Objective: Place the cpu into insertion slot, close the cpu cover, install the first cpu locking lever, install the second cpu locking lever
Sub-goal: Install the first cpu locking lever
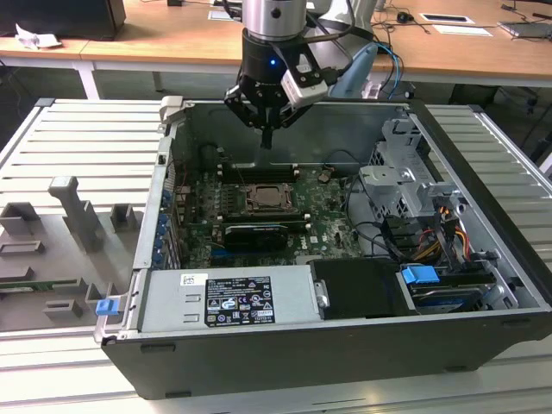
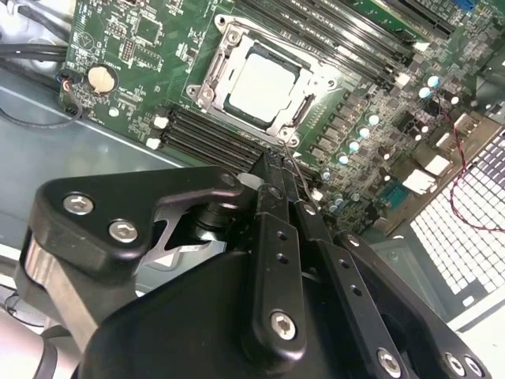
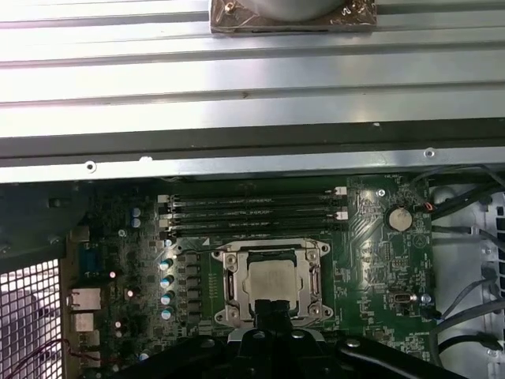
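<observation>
Hovering above the cpu (image 1: 266, 197) seated in the insertion slot (image 2: 215, 77), end effector (image 1: 266, 142) closed tight, holding nothing.

The cpu (image 2: 262, 83) is matt pale metal — the cpu cover (image 2: 225, 47) glossier.

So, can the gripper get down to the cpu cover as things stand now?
Probably yes. The gripper hangs over the open case, nearly above the cpu cover, which lies bare on the board. No cable or card appears to cross the space between them.
</observation>
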Controlling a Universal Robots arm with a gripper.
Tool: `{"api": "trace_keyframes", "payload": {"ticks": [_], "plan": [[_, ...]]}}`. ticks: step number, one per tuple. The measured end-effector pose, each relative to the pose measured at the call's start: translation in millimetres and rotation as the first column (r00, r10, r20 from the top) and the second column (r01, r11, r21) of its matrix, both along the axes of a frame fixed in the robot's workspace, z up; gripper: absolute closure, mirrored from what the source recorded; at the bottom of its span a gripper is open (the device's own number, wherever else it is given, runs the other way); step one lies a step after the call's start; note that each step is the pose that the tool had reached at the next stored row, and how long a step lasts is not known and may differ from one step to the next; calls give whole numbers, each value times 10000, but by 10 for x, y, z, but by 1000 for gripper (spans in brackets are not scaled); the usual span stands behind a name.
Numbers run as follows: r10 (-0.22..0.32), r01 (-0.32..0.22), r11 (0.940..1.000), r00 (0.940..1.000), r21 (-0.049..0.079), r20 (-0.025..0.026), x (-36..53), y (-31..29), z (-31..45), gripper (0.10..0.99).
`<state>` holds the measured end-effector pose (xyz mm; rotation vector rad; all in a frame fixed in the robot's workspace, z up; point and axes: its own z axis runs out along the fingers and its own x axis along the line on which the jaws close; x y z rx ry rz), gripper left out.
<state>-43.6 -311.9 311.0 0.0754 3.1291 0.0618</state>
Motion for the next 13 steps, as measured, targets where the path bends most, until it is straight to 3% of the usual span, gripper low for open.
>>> {"api": "trace_keyframes", "payload": {"ticks": [4,8,13], "plan": [[143,-143,9999,9999,0,1,-1,0,-4,980],[871,-871,9962,9962,0,1,-1,0,-7,980],[1692,-1692,9856,9856,2,3,0,0,-13,980]]}}
